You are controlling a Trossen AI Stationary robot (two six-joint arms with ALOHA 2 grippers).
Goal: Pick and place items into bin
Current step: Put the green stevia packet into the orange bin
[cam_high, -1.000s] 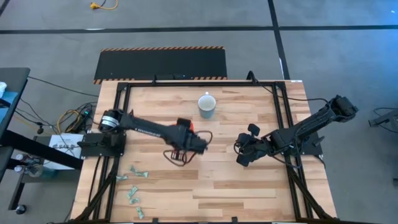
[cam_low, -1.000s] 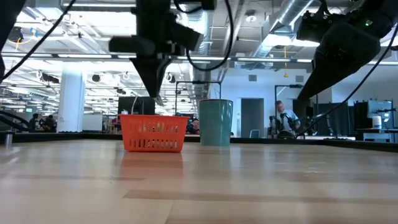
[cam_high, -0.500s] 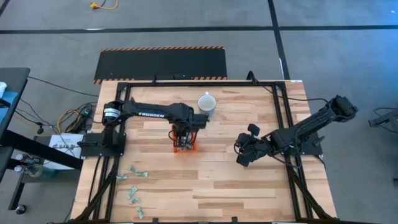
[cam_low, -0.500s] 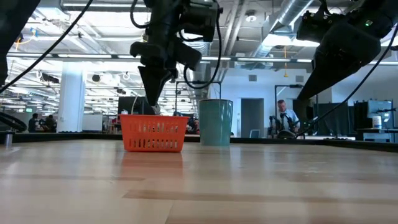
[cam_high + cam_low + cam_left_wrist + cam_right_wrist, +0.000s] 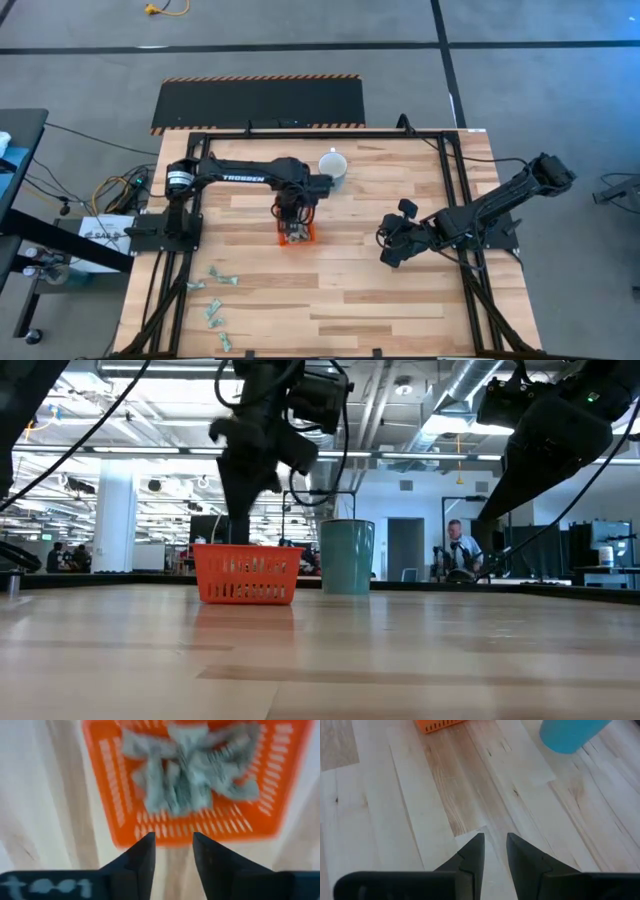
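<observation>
While one orange bin (image 5: pixel 297 236) is sitting near the middle of the wooden table (image 5: pixel 400 300), several green-and-white wrapped items (image 5: pixel 192 770) are lying heaped inside it; their exact number cannot be told, since they are overlapping. Five or so more loose items (image 5: pixel 213 297) are lying scattered near the table's front left corner, well apart from the bin. One pale mug (image 5: pixel 333 167) is standing behind the bin toward the far edge, just beside the left arm's wrist.

Reaching across from its base at the left edge, the left arm is bending down so that the left gripper (image 5: pixel 174 852) is hanging straight above the bin, fingers parted by a narrow gap and holding nothing. In the low view its dark wrist is showing blurred above the bin's rim.

Resting to the right of centre, the right arm is stretching low from the right edge, with the right gripper (image 5: pixel 495 851) pointing toward the bin and mug, its fingers standing slightly apart and empty over bare wood.

Beyond the table, a person (image 5: pixel 457 550) is sitting in the room behind.
</observation>
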